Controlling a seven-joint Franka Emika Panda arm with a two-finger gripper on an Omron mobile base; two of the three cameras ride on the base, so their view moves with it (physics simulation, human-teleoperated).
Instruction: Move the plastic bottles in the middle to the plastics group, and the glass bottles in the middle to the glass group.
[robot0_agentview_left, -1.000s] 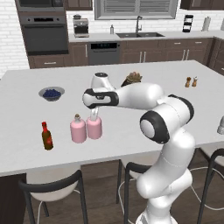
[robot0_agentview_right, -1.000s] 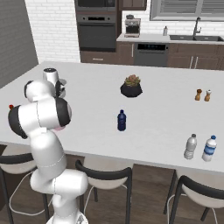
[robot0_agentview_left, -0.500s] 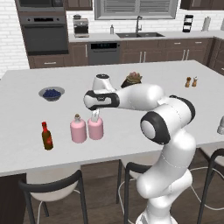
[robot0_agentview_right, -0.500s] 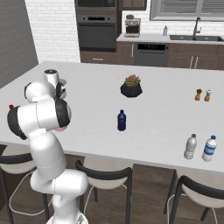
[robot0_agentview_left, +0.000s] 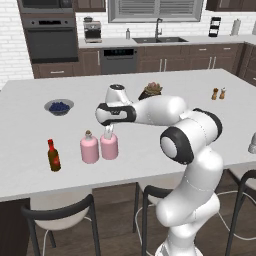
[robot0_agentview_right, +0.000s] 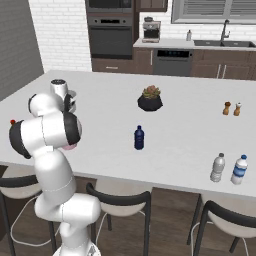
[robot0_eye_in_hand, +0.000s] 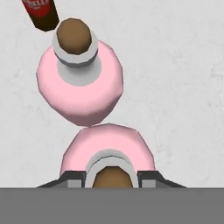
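Since the glass belongs together, the gripper (robot0_agentview_left: 108, 131) has the middle flask (robot0_agentview_left: 109, 146) standing on the counter (robot0_agentview_left: 200, 115) right against the group's own flask (robot0_agentview_left: 89, 149). In the hand view their pink bellies touch, and the sauce bottle (robot0_agentview_left: 53, 156) stands a little beyond them. The fingers (robot0_eye_in_hand: 72, 177) sit on either side of the middle flask's neck, just under the cork, and look closed on its pale collar. That is the sensible place to take it, because the body is too broad and round for those jaws while the neck is narrow and straight.

Both flasks are upright pink cylinders with rounded shoulders, short grey-white necks and brown cork stoppers. They look smooth and glossy, so a grip lower down would likely slip. The sauce bottle is slim and dark red-brown with a red label. The counter is pale, lightly mottled stone, flat and bare around the group.

From the other side, the small dark blue bottle (robot0_agentview_right: 139, 138) waits alone mid-counter, upright. Two clear bottles (robot0_agentview_right: 217, 167) stand close together near the right edge, well apart from it. To my eye the glass part is nearly done, pending release.
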